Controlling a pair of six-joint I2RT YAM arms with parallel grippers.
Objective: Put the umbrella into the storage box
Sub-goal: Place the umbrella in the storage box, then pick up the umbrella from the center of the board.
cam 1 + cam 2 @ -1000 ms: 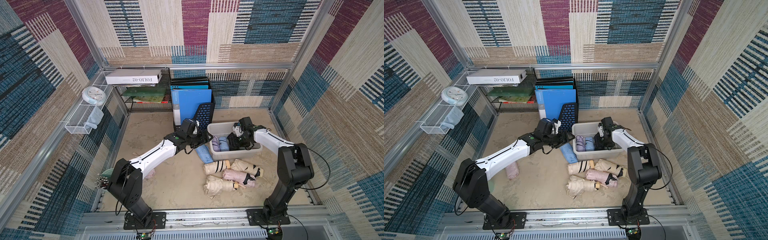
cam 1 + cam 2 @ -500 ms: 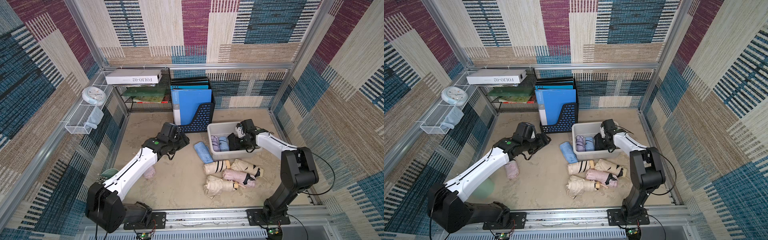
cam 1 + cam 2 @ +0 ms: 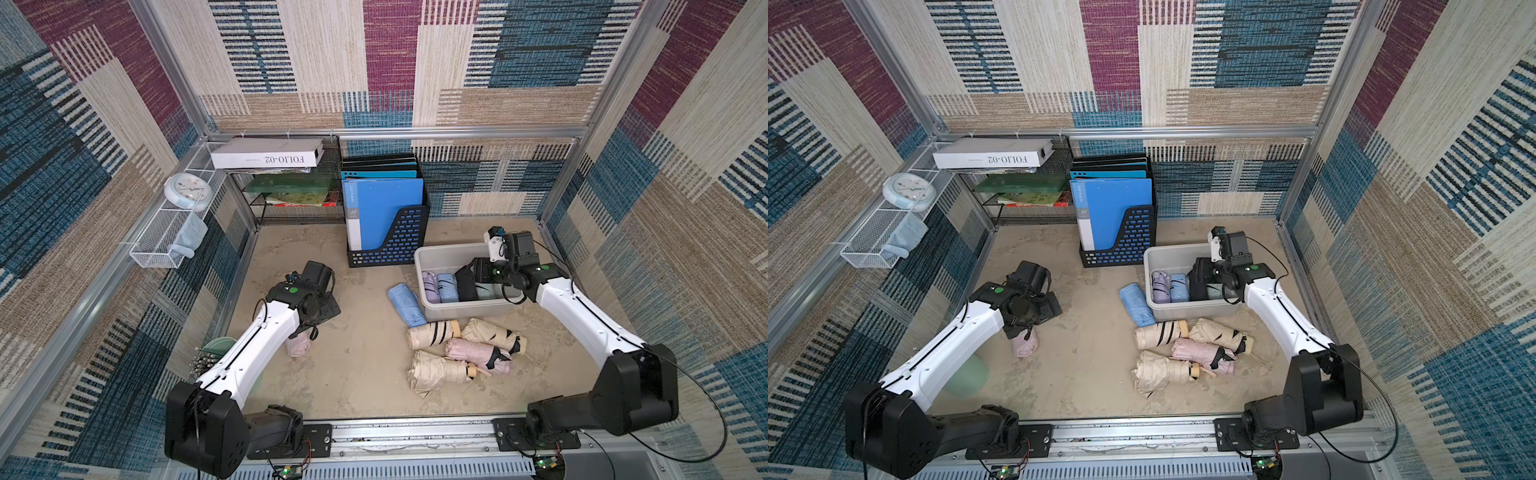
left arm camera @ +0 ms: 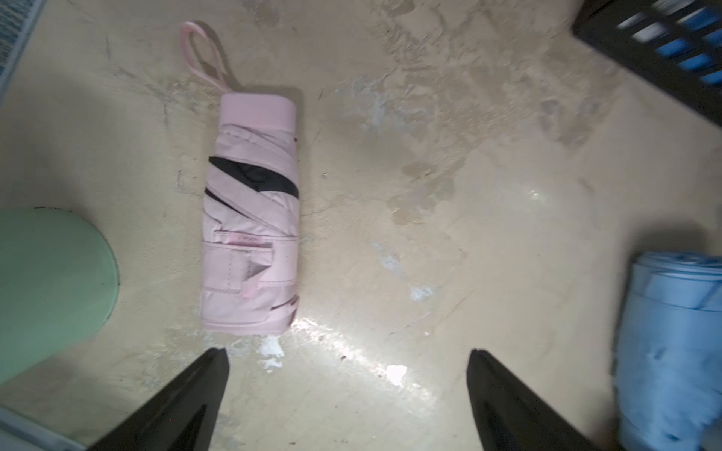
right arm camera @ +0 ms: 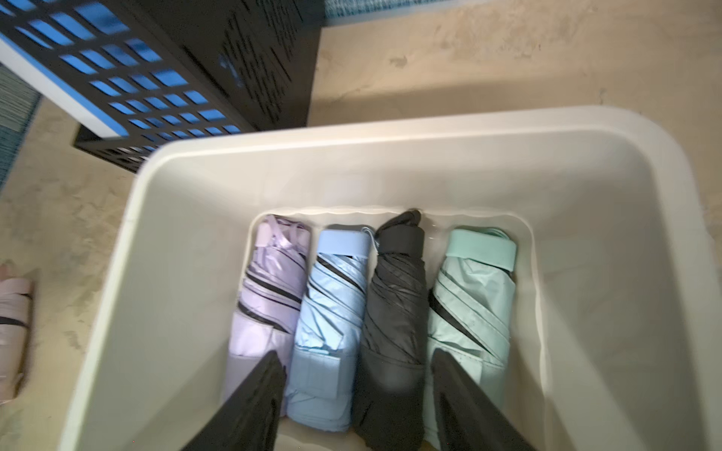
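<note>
Left gripper (image 4: 347,353) spread wide, empty, near pink umbrella (image 4: 250,234) on floor. Right gripper (image 5: 355,351) parted, empty, above storage box (image 5: 390,156). Four umbrellas inside; several lie outside. Task roughly half done.

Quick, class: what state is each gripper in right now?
Left gripper: open, holding nothing, near the pink umbrella.
Right gripper: open, above the black umbrella in the storage box, apparently gripping nothing.

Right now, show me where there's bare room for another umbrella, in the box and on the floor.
In the box, the strip between the four umbrellas and its back wall is bare. On the floor, the wide patch between the lone pink umbrella and the blue umbrella beside the box is free. Crowded: the umbrella pile in front of the box.
</note>
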